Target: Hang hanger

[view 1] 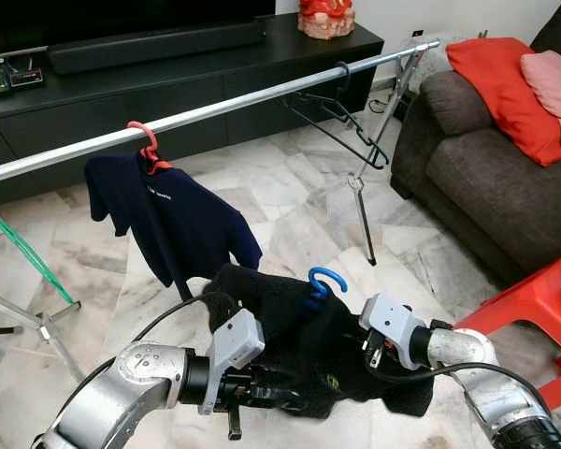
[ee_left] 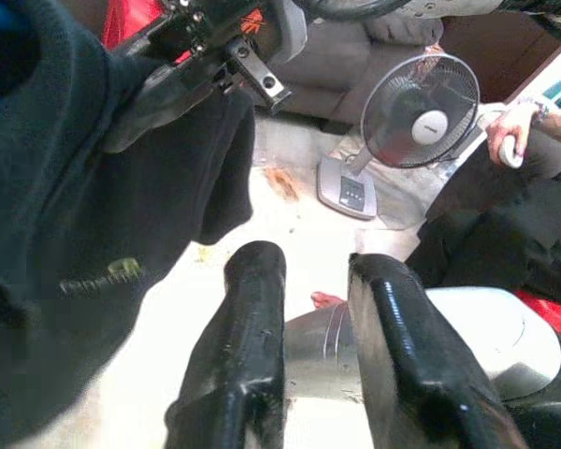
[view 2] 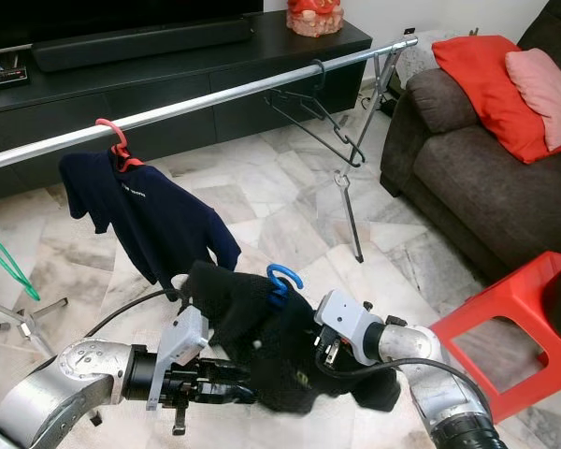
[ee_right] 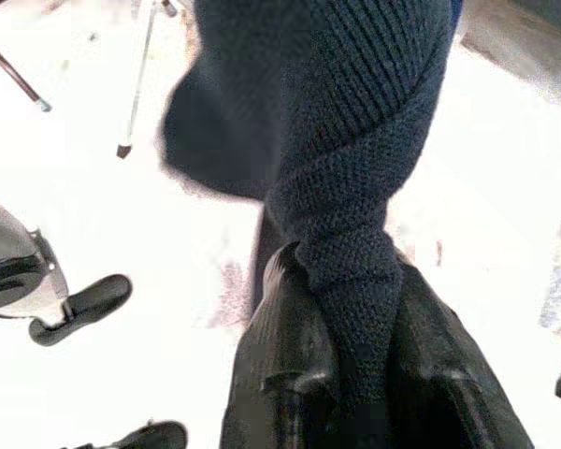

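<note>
A black knitted garment (view 1: 280, 323) hangs on a blue hanger, whose hook (view 1: 327, 279) pokes up above the fabric, low in front of me. My right gripper (ee_right: 346, 281) is shut on a twisted fold of this garment (ee_right: 337, 140); in the left eye view it sits at the cloth's right edge (view 1: 372, 360). My left gripper (ee_left: 309, 271) is open beside the garment's lower left, with nothing between its fingers. Beyond, a silver rail (view 1: 224, 108) carries a navy shirt (view 1: 178, 224) on a red hanger (view 1: 146, 142) and an empty black hanger (view 1: 341, 117).
A dark sofa (view 1: 486, 159) with red cushions stands on the right, with a red stool (view 1: 533, 309) near my right arm. A black TV cabinet (view 1: 168, 65) runs behind the rail. The rack's leg (view 1: 365, 220) stands on the marble floor. A fan (ee_left: 421, 112) and a person's hand (ee_left: 510, 140) are nearby.
</note>
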{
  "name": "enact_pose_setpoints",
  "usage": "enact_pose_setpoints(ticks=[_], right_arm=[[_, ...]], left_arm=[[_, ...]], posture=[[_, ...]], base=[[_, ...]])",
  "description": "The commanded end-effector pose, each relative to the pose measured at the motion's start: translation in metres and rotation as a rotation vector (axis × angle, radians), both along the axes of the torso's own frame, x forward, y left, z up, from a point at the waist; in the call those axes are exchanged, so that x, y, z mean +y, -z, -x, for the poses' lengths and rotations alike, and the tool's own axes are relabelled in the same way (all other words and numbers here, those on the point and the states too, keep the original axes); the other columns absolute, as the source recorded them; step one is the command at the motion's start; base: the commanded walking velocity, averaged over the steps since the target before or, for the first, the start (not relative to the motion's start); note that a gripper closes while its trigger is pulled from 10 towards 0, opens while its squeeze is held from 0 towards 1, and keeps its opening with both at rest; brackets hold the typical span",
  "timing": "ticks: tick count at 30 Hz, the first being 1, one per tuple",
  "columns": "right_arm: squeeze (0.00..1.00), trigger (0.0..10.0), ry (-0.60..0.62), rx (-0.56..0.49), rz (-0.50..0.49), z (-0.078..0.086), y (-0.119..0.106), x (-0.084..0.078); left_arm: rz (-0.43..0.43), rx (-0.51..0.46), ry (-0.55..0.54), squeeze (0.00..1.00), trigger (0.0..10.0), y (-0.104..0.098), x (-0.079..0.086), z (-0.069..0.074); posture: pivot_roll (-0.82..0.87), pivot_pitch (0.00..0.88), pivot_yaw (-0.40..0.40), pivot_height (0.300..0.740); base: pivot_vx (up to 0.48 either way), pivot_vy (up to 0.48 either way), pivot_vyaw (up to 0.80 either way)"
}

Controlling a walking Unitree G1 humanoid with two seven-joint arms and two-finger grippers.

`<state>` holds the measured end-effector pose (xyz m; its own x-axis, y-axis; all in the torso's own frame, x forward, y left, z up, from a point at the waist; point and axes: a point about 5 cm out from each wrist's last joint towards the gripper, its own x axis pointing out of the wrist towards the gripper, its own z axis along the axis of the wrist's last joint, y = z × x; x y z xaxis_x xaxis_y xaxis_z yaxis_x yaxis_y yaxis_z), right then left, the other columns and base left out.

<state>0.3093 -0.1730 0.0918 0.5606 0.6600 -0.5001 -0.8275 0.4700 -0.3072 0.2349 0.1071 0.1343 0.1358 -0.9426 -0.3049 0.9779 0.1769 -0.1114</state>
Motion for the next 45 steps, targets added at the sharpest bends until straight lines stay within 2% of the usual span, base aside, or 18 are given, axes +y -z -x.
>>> enact_pose_setpoints(ticks=[1, 4, 6, 10, 12, 16, 18, 20, 26, 33, 34, 35, 39, 40, 41, 45], right_arm=[[0.0, 0.0, -0.066, -0.002, -0.002, 0.002, -0.005, -0.004], [0.0, 0.0, -0.103, 0.0, 0.039, 0.004, -0.004, -0.01], [0.0, 0.0, -0.191, 0.06, 0.076, 0.013, 0.001, -0.017], [0.0, 0.0, -0.325, 0.144, 0.127, 0.026, 0.003, -0.027], [0.0, 0.0, -0.35, 0.163, 0.129, 0.027, 0.003, -0.028], [0.0, 0.0, -0.392, 0.181, 0.132, 0.026, 0.005, -0.025], [0.0, 0.0, -0.419, 0.175, 0.107, 0.024, 0.003, -0.015], [0.0, 0.0, -0.426, 0.175, 0.102, 0.024, 0.003, -0.013], [0.0, 0.0, -0.466, 0.165, 0.072, 0.025, 0.001, -0.003], [0.0, 0.0, -0.492, 0.136, 0.051, 0.024, -0.005, 0.005], [0.0, 0.0, -0.501, 0.131, 0.037, 0.023, -0.008, 0.008], [0.0, 0.0, -0.504, 0.121, 0.03, 0.023, -0.01, 0.009], [0.0, 0.0, -0.507, 0.113, 0.014, 0.022, -0.014, 0.011], [0.0, 0.0, -0.508, 0.113, 0.011, 0.022, -0.015, 0.012], [0.0, 0.0, -0.507, 0.111, 0.01, 0.021, -0.016, 0.012], [0.0, 0.0, -0.502, 0.102, 0.002, 0.02, -0.018, 0.012]], left_arm=[[-0.029, -0.035, -0.024, 1.0, 10.0, -0.003, 0.005, -0.002], [-0.047, -0.062, -0.061, 1.0, 10.0, -0.004, 0.012, -0.006], [-0.072, -0.103, -0.119, 1.0, 10.0, -0.004, 0.019, -0.014], [-0.125, -0.146, -0.159, 1.0, 10.0, -0.004, 0.027, -0.023], [-0.142, -0.145, -0.151, 1.0, 10.0, -0.001, 0.027, -0.023], [-0.156, -0.139, -0.15, 1.0, 10.0, 0.008, 0.024, -0.027], [-0.115, -0.099, -0.107, 1.0, 10.0, 0.01, 0.018, -0.023], [-0.116, -0.093, -0.093, 1.0, 10.0, 0.01, 0.017, -0.022], [-0.18, -0.088, -0.034, 1.0, 10.0, 0.018, 0.017, -0.018], [-0.204, -0.112, -0.048, 1.0, 10.0, 0.028, 0.01, -0.02], [-0.201, -0.132, -0.086, 0.09, 10.0, 0.03, 0.007, -0.024], [-0.191, -0.127, -0.106, 0.0, 10.0, 0.031, 0.006, -0.026], [-0.167, -0.106, -0.098, 0.0, 10.0, 0.031, 0.003, -0.024], [-0.156, -0.099, -0.093, 0.0, 9.7, 0.031, 0.002, -0.023], [-0.15, -0.101, -0.094, 0.0, 0.2, 0.031, 0.002, -0.023], [-0.138, -0.106, -0.102, 0.0, 0.0, 0.031, 0.001, -0.023]], posture=[[0.04, 0.176, -0.054, 0.74], [0.03, 0.172, -0.052, 0.74], [0.03, 0.167, -0.053, 0.74], [0.03, 0.161, -0.055, 0.74], [0.03, 0.161, -0.055, 0.74], [0.03, 0.155, -0.053, 0.74], [0.03, 0.154, -0.052, 0.74], [0.03, 0.159, -0.054, 0.74], [0.04, 0.171, -0.055, 0.74], [0.03, 0.176, -0.053, 0.74], [0.03, 0.179, -0.052, 0.74], [0.03, 0.179, -0.052, 0.74], [0.03, 0.181, -0.052, 0.74], [0.03, 0.181, -0.052, 0.74], [0.03, 0.181, -0.052, 0.74], [0.03, 0.183, -0.051, 0.74]], base=[[0.0, 0.0, 0.0], [0.0, 0.0, 0.0], [0.0, 0.0, 0.0], [0.0, 0.0, 0.0], [0.0, 0.0, 0.0], [0.0, 0.0, 0.0], [0.0, 0.0, 0.0], [0.0, 0.0, 0.0], [0.0, 0.0, 0.0], [0.0, 0.0, 0.0], [0.0, 0.0, 0.0], [0.0, 0.0, 0.0], [0.0, 0.0, 0.0], [0.0, 0.0, 0.0], [0.0, 0.0, 0.0], [0.0, 0.0, 0.0]])
